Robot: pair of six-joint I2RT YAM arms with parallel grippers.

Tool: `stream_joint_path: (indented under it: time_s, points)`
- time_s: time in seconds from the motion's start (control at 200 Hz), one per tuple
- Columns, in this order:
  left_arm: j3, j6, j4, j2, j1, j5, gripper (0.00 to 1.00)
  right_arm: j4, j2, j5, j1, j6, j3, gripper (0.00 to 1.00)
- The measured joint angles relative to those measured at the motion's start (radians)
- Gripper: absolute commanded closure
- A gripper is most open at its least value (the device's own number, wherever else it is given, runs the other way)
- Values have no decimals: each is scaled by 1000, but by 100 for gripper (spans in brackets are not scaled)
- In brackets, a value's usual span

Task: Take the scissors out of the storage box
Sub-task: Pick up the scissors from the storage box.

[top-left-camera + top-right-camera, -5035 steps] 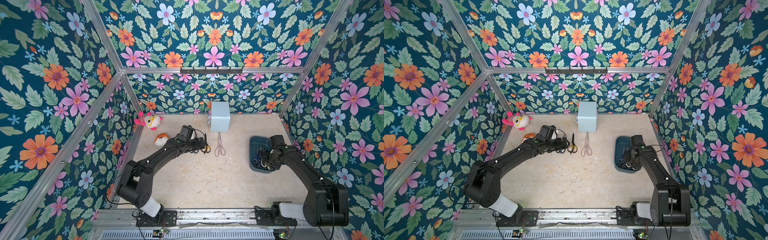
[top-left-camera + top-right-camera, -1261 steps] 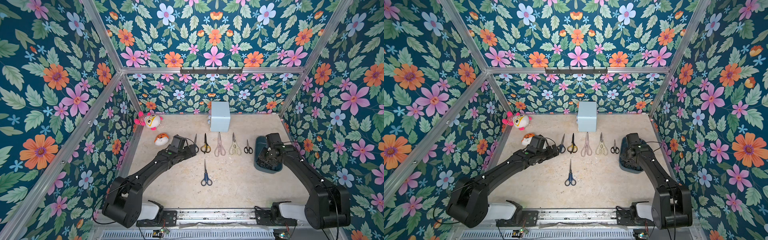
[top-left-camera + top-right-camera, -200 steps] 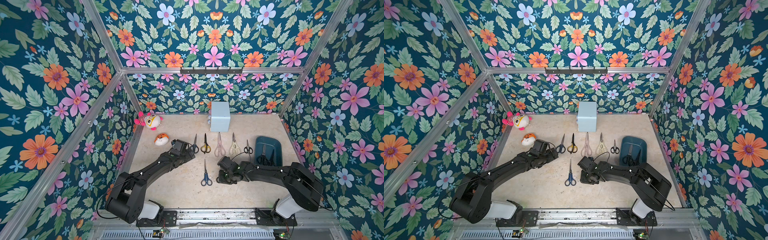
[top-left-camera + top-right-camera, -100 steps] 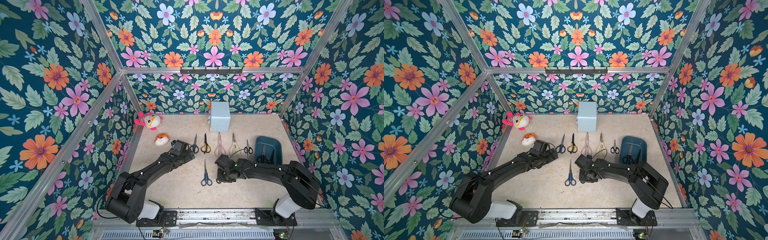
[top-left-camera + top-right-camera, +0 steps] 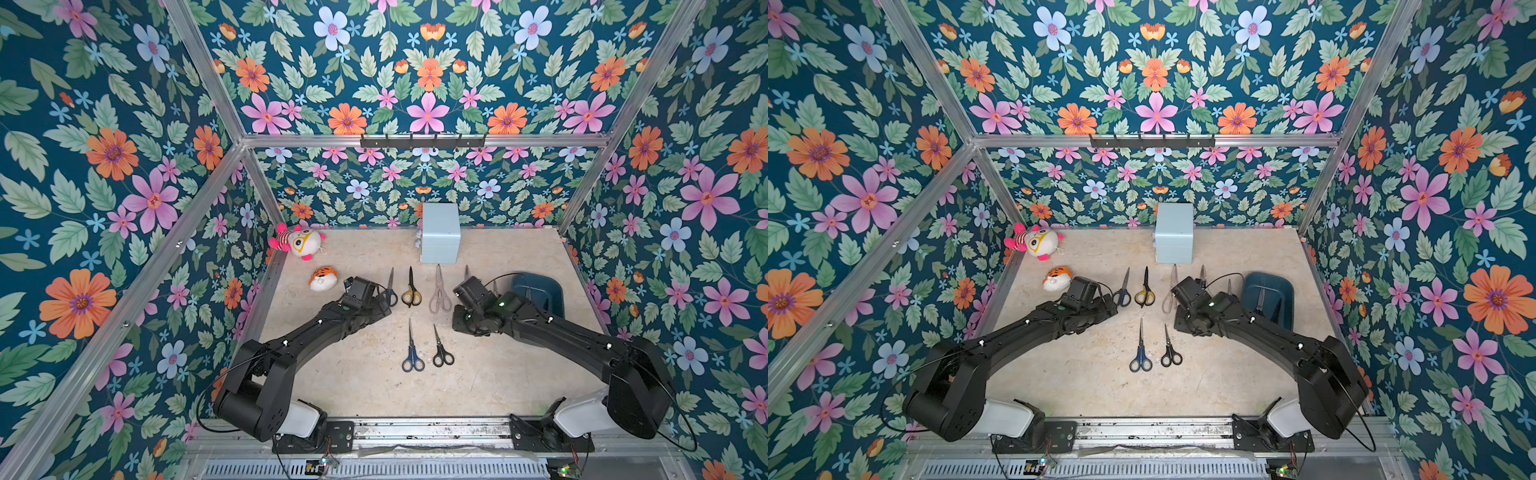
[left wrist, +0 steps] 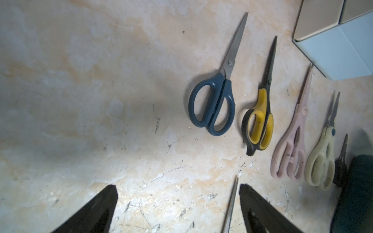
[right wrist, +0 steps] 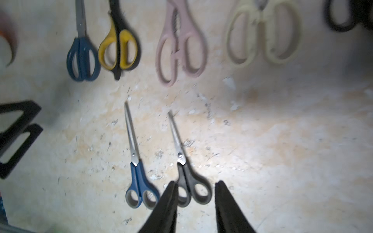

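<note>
Scissors lie lengthwise, blades toward the back wall; right fingers and left fingers parted, empty

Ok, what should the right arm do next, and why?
Probably lift and reach to the box: its tool stands open above the black scissors, which lie flat on the table, and another pair lies inside the box.

A pale blue cube box stands at the back of the beige worktop. A pink-striped plush toy and an orange tiger plush lie near the left wall.
</note>
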Motion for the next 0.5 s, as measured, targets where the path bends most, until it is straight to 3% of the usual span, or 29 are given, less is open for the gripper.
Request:
stream_joint_path:
  time_s: [0.245, 0.5]
  points:
    - [2, 1, 0, 7, 0, 5, 2, -50, -46, 16, -370, -147, -69, 64]
    - [16, 4, 2, 19, 0, 5, 2, -53, -68, 23, -584, -265, -94, 64]
